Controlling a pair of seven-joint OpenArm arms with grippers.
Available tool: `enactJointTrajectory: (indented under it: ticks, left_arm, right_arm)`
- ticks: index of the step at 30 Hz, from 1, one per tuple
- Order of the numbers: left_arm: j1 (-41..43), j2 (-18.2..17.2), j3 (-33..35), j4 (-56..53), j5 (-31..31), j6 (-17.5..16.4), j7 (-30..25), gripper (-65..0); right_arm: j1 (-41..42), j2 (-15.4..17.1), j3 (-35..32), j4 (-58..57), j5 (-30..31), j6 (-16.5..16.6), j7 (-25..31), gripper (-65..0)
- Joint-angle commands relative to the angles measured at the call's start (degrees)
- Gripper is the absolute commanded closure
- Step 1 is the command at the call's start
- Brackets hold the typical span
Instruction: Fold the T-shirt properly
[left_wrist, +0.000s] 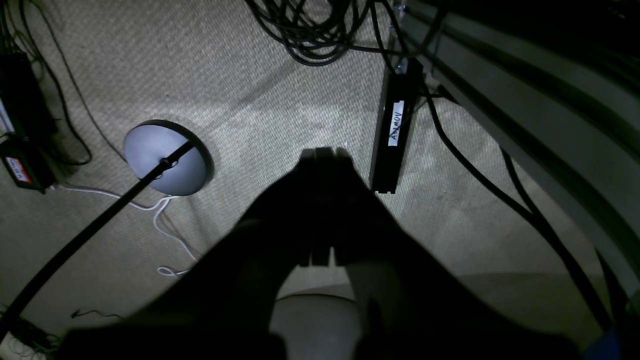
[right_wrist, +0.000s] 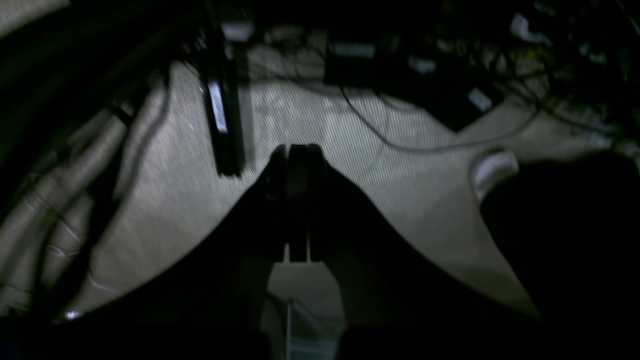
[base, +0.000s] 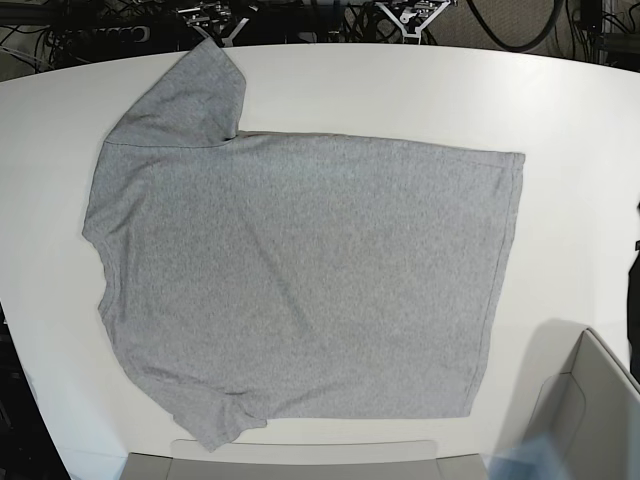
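The T-shirt (base: 300, 280) lies flat and plain side up on the table (base: 570, 110), fully spread. Its long axis runs across the base view: collar and shoulders toward that view's left, hem toward its right. One sleeve points to the table's far edge. The other sleeve lies at the near edge, slightly bunched.

Neither arm is over the table. Both wrist cameras look down at carpet (left_wrist: 280, 100) and cables beyond the table, but the far sleeve's tip lies close to the right gripper.

The left gripper (left_wrist: 322, 155) has its jaws pressed together and holds nothing. The right gripper (right_wrist: 295, 152) stands likewise, jaws together and empty.

Judgement: no fold has started. Of the shirt, the hem end lies toward the left arm's side of the table; the collar end lies toward the right arm's side. The right arm is actually nearer, as the base view shows. Each arm must first come in over the table and open before it can take a shirt edge.
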Motion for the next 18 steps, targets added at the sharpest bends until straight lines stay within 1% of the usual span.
enactJointTrajectory:
  ticks: [1,4,8,18]
  left_arm:
    - [0.2,0.4,-0.2,0.1,0.3,0.1,-0.3,-0.2]
    - [0.4,0.4,-0.1,0.1,0.3,0.2,-0.3,-0.2]
    - [0.8,0.2,-0.1,0.1,0.3,0.2,-0.3,-0.2]
    - [0.3,0.1,-0.5,0.1,0.1,0.1,-0.3,-0.2]
  right_arm:
    - [-0.2,0.4,0.1,0.1,0.1,0.1,0.1,-0.2]
    - [-0.5,0.8,0.5,0.1,0.4,0.1,-0.2,-0.2]
    - [-0.4,0.4,0.6,0.1,0.4,0.1,0.1,-0.2]
    - [2.0,0.3,0.3,-0.1,0.4,0.1,-0.2,-0.2]
